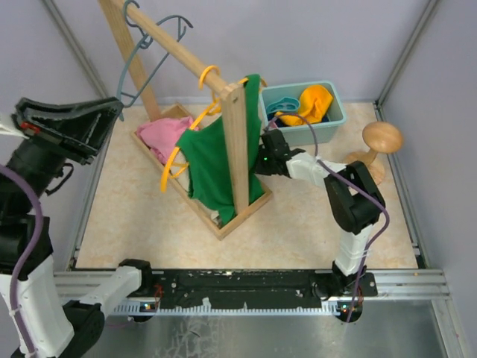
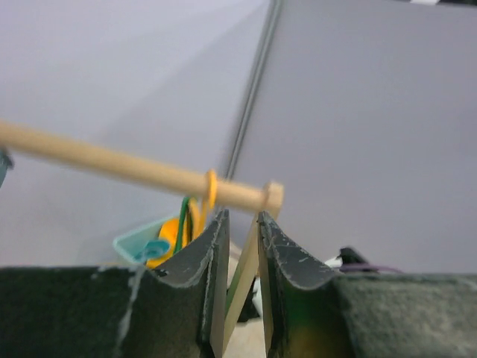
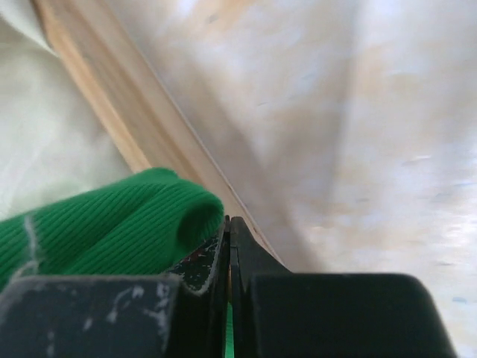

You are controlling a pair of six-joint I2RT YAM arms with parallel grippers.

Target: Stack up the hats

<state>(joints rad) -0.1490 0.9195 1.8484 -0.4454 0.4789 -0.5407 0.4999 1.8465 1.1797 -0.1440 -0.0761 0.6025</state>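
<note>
Hats, one orange-yellow hat (image 1: 316, 101) and one teal hat (image 1: 282, 103), sit in the bin (image 1: 328, 128) behind the green tank top (image 1: 212, 168). The right gripper (image 3: 229, 220), fingers pressed together, noses its edge (pinching it? unclear), probably to clear the way. The left gripper (image 2: 242, 216) is moving high up, narrowly parted and empty.

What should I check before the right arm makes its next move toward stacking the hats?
1. Right gripper free of cloth: cannot tell. The jaws are shut and the green tank top is bunched against them.
2. Left gripper empty: ok. There is a narrow gap with nothing in it.
3. Hats within grasp: not ok. The orange-yellow hat and teal hat lie in the teal bin, with neither gripper there.
4. Other hats located: cannot tell. None is visible.
5. Wooden hat stand upright: ok.
</note>
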